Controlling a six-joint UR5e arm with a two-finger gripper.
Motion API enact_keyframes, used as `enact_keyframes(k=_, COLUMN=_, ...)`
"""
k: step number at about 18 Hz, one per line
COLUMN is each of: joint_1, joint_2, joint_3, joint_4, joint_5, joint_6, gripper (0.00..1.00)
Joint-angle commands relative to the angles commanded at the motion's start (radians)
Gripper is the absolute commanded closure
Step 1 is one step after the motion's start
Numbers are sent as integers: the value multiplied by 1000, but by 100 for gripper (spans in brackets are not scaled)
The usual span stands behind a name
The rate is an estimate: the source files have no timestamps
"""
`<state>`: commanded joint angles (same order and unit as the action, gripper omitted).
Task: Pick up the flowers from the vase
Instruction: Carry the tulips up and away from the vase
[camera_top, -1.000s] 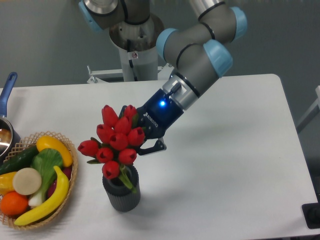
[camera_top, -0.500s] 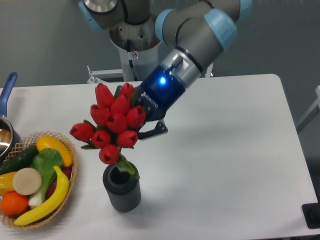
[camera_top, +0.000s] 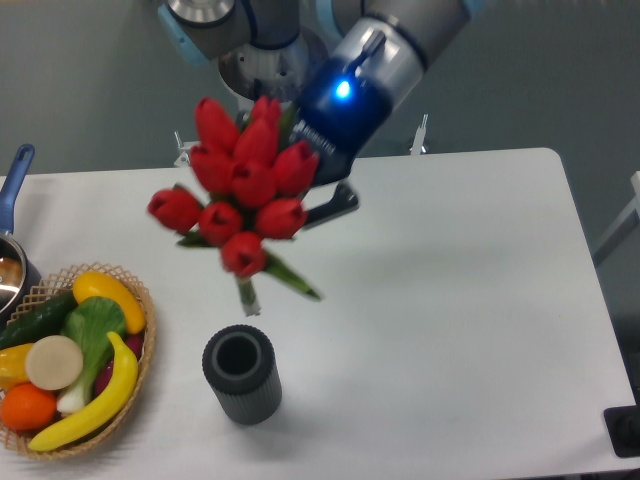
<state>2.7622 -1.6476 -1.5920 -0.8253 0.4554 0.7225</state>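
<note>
Now one hand (camera_top: 322, 196) gripping flowers (camera_top: 243, 205), about nine red buds, above one vase (camera_top: 241, 375); stems clear of mouth

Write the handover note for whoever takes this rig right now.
Hand: shut on the flowers, holding the bunch in the air above the table, stems clear of the vase.
Vase: upright on the table, mouth empty, beside the fruit basket.
Done: flowers are out of the vase.
Left: nothing of the pick-up itself; just keep the grip secure.
</note>
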Motion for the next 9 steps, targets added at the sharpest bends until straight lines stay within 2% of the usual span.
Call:
enact_keyframes(k=5, joint_1=180, joint_2=-1, joint_3=-17, joint_4=2, joint_5=23, joint_6=11, gripper=69)
enact_keyframes(k=7, joint_1=227, joint_2=-8, joint_3=-19, joint_4=2, joint_5=23, joint_6=20, gripper=69)
enact_keyframes(k=9, joint_1=273, joint_2=-6, joint_3=-54, joint_4=3, joint_5=25, joint_6=60, gripper=69)
